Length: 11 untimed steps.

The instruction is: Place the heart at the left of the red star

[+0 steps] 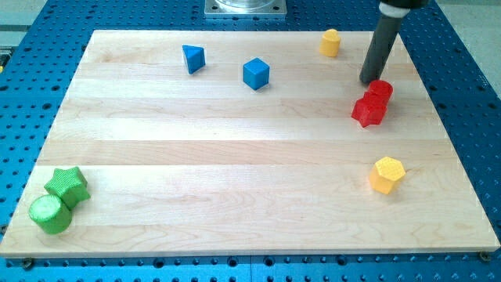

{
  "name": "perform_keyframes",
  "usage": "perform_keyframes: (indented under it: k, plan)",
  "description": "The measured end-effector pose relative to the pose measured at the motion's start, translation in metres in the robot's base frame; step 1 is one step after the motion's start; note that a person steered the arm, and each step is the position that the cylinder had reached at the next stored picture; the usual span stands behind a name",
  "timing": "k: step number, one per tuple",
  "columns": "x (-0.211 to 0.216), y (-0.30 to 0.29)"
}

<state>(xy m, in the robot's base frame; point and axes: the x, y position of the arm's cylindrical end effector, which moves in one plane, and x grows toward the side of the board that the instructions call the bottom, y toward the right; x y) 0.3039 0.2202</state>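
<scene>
A small yellow block (330,42), possibly the heart, sits near the view's top, right of centre. Two red blocks touch each other at the right. The lower left one (367,110) looks like a star. The upper right one (380,90) is a cylinder. My tip (368,81) is at the upper red block's upper left edge, touching it or nearly so. It is below and to the right of the yellow block. The dark rod rises to the top edge of the view.
A blue triangle (192,59) and a blue cube (256,74) lie at the upper middle. A yellow hexagon (387,174) is at the lower right. A green star (66,185) and a green cylinder (51,213) sit together at the lower left corner.
</scene>
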Motion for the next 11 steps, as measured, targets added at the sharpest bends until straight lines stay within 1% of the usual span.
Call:
perform_keyframes:
  k: [1, 2, 3, 4, 5, 6, 7, 8, 9, 10, 11]
  plan:
    - [-0.083, 0.046]
    - [-0.112, 0.015]
    - [-0.059, -0.062]
    - [-0.049, -0.057]
    - [-0.084, -0.058]
    - [-0.068, -0.145]
    - [0.016, -0.143]
    - [0.067, -0.097]
    - [0.031, -0.145]
    - [0.059, -0.17]
    - [0.093, -0.131]
